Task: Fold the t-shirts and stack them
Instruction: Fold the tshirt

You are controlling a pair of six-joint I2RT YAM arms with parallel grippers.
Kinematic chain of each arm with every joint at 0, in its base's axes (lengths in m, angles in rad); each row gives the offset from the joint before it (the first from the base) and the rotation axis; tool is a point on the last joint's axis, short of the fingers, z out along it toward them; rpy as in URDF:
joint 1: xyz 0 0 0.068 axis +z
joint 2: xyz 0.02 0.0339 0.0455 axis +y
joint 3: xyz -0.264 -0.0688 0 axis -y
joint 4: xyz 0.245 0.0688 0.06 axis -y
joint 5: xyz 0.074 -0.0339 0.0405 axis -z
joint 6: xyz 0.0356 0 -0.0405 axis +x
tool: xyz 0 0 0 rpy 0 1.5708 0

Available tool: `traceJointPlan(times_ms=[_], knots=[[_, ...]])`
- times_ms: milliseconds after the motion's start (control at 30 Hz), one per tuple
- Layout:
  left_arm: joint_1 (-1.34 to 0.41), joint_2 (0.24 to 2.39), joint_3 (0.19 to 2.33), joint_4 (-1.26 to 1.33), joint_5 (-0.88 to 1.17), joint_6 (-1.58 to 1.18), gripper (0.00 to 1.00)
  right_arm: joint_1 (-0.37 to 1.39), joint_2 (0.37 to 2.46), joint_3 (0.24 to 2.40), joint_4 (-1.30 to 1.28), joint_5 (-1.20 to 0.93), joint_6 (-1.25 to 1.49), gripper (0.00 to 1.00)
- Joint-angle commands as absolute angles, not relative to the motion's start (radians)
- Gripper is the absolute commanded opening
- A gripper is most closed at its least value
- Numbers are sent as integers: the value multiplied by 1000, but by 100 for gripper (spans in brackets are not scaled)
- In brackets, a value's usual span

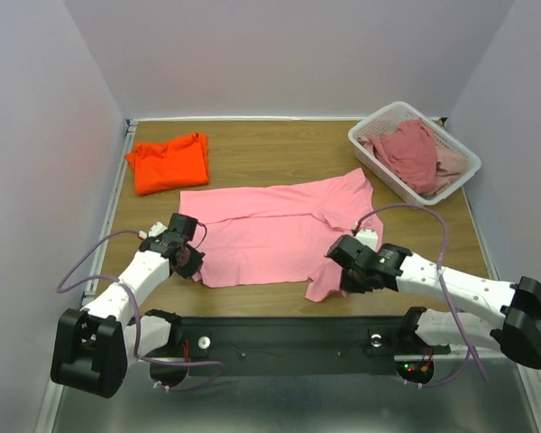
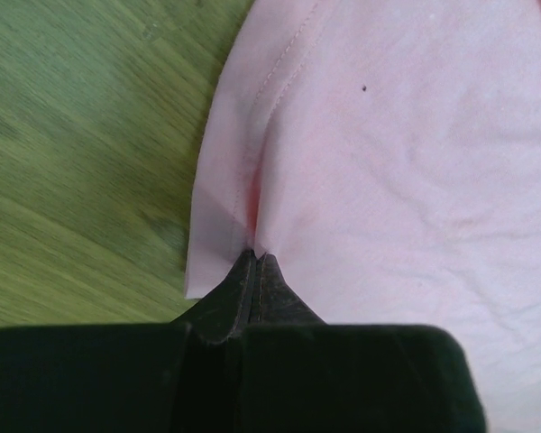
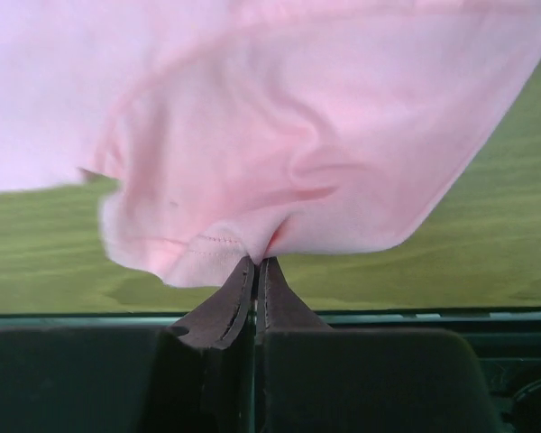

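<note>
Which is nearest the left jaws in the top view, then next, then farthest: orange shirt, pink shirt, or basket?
1. Pink shirt: middle of the table, its near left corner pinched in the left jaws.
2. Orange shirt: far left, folded, beyond the jaws.
3. Basket: far right corner, across the table.

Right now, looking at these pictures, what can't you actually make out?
Top view: how many shirts are in the basket; the dusty rose shirt heaped on top hides any beneath.
Left wrist view: most of the pink t-shirt, cut off by the frame beyond the left gripper.
Right wrist view: much of the table, hidden by cloth held by the right gripper.
</note>
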State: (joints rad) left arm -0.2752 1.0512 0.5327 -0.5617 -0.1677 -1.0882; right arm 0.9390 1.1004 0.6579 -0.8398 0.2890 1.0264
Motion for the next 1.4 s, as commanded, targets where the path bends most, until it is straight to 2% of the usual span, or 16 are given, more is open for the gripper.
traceJointPlan(times_ms=[0,267,800,1367], knots=[[-279,1063,572,-572,-143,-1060,0,917,1123,770,-831,432,1019,0],[-278,1071,609,-600,-164,-1049,0,781,1161,894,-813,529,931,0],[-183,1169,701,-574,-140,-959,0,525,1313,1028,-623,457,733,0],[-117,1486,928,-528,-130,-850,0,384,1531,1173,-522,377,652,0]])
